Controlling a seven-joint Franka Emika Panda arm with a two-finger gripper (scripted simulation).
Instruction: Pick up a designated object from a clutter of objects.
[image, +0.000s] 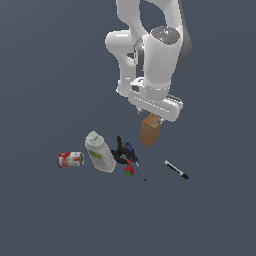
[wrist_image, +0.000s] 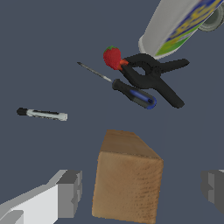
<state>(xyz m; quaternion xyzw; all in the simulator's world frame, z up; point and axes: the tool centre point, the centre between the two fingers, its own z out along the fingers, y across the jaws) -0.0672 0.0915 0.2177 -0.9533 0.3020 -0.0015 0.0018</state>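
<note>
The designated object, a plain tan-brown block (image: 150, 131) (wrist_image: 127, 183), stands upright apart from the rest of the clutter of objects. My gripper (image: 153, 120) (wrist_image: 142, 190) hangs right over its top and is open. In the wrist view one grey finger (wrist_image: 70, 192) is on one side of the block and the other finger (wrist_image: 214, 188) on the opposite side, each with a clear gap to the wood. Nothing is held.
Toward the exterior view's left lie a white labelled bottle (image: 100, 152) (wrist_image: 175, 26), a red-and-white can (image: 70, 159), a black clamp (image: 120, 152) (wrist_image: 155, 78), a small red item (image: 129, 171) (wrist_image: 112, 57) and a thin screwdriver (image: 139, 169) (wrist_image: 127, 89). A black-and-white marker (image: 176, 169) (wrist_image: 41, 114) lies alone.
</note>
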